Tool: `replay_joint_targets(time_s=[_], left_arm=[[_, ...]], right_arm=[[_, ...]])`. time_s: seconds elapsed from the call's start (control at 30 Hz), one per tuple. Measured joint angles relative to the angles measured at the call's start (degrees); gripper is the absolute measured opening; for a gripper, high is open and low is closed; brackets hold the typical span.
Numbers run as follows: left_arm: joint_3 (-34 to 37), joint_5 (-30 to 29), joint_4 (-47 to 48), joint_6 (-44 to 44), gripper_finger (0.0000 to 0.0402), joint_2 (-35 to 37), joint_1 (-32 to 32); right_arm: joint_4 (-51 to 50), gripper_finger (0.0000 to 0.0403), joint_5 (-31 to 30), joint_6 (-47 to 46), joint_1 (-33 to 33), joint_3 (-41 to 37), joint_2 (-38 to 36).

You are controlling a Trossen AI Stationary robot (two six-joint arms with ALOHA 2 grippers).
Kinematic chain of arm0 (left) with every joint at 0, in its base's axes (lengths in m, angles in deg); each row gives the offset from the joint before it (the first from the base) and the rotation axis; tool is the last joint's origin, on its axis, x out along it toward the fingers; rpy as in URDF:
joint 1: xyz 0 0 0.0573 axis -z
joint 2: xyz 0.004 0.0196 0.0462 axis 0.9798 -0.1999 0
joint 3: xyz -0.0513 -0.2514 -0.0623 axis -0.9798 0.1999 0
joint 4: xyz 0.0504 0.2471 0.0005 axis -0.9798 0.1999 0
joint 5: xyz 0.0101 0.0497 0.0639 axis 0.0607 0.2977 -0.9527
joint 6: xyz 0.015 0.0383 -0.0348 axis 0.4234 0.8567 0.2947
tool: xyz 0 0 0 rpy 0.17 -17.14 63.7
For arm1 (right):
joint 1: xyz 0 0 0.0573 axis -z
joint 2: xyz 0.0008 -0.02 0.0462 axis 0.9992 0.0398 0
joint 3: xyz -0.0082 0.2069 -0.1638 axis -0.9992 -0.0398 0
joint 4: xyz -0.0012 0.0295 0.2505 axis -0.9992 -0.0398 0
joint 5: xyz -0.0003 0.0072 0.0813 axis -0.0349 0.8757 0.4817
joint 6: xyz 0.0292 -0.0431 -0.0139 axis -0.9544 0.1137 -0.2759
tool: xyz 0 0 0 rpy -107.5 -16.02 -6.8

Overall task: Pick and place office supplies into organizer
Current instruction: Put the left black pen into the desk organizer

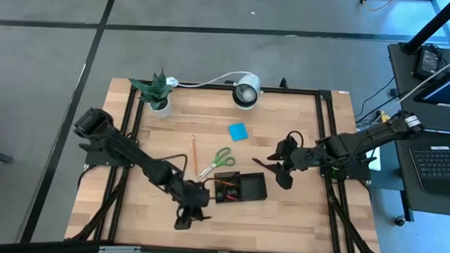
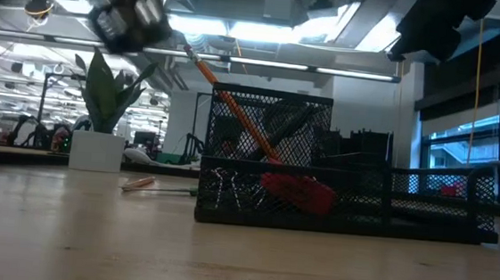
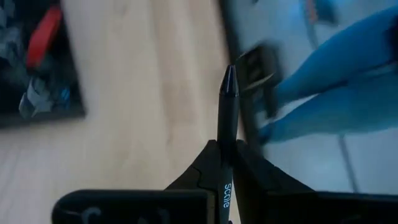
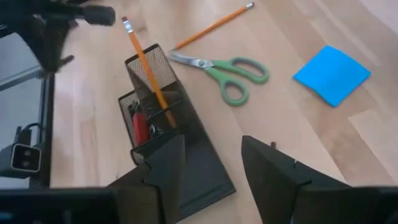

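My left gripper (image 1: 188,212) is near the table's near edge, left of the organizer, shut on a black pen (image 3: 227,106). The organizer (image 1: 239,187) is a black mesh tray; an orange pencil (image 4: 145,68) leans in its taller compartment and a red piece (image 2: 295,193) lies inside. My right gripper (image 1: 280,170) is open and empty just right of the organizer, its fingers (image 4: 280,180) above the tray's end. Green-handled scissors (image 1: 216,162), a second orange pencil (image 1: 194,154) and the blue sticky-note pad (image 1: 237,131) lie flat on the table beyond the organizer. My left gripper pinches the pen's barrel (image 3: 226,163) between its two fingers. The pen lies along the fingers and sticks out forward past their tips, ending in a dark tapered tip (image 3: 229,79). It is lifted clear of the table.
A potted green plant (image 1: 155,94) and a white round lamp (image 1: 246,92) with its cable stand at the table's far edge. Bare wood lies left of and in front of the organizer. A black frame (image 1: 326,137) runs around the table.
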Motion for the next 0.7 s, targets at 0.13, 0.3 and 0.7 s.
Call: replay_joint_targets(time_s=[0.13, 0.3, 0.7], left_arm=[[-1.2, 1.2, -6.7, 0.6, 0.0015, 2.9, -2.1], [-1.2, -0.9, -17.4, 7.7, 0.0014, 7.0, -4.0], [-1.2, -18.9, -27.1, 24.6, 0.0014, 10.7, -8.8]], right_arm=[[2.2, 0.0163, -0.1, 0.1, -1.0, 0.0, 0.0], [6.9, 0.0163, -0.2, 0.1, -1.3, 0.0, 0.0], [33.3, 0.0163, -0.2, 21.0, -6.2, 0.1, 5.0]])
